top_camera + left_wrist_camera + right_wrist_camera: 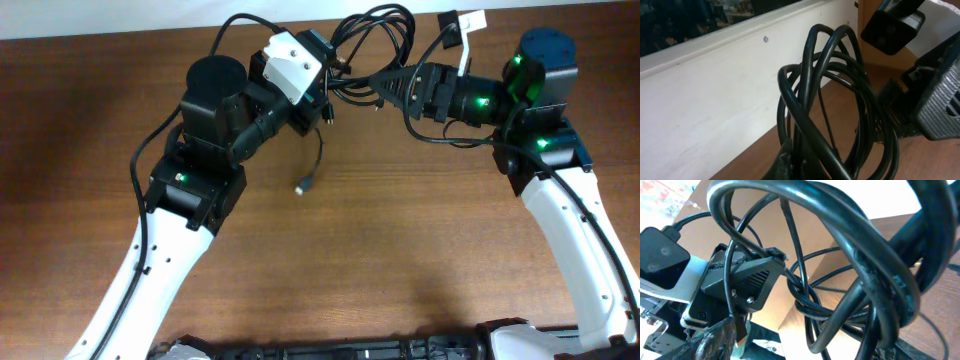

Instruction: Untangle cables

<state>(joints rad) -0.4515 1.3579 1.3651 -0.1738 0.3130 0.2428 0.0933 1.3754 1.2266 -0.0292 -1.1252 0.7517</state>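
The cables (375, 40) are a bundle of thin black loops held up between my two grippers at the far middle of the table. One strand hangs down from the bundle to a small plug end (302, 185) on the wood. My left gripper (328, 95) is shut on the left side of the bundle. In the left wrist view the loops (840, 100) rise from its jaws (795, 167). My right gripper (383, 85) is open at the right side. In the right wrist view the loops (865, 265) fill the frame above its jaws (805, 345).
The brown wooden table (400, 230) stretches toward me. A white wall (705, 100) runs along its far edge. A white bracket with a black camera is mounted on my right arm at the back right. Each gripper shows in the other's wrist view, the right (935, 100) and the left (747, 277).
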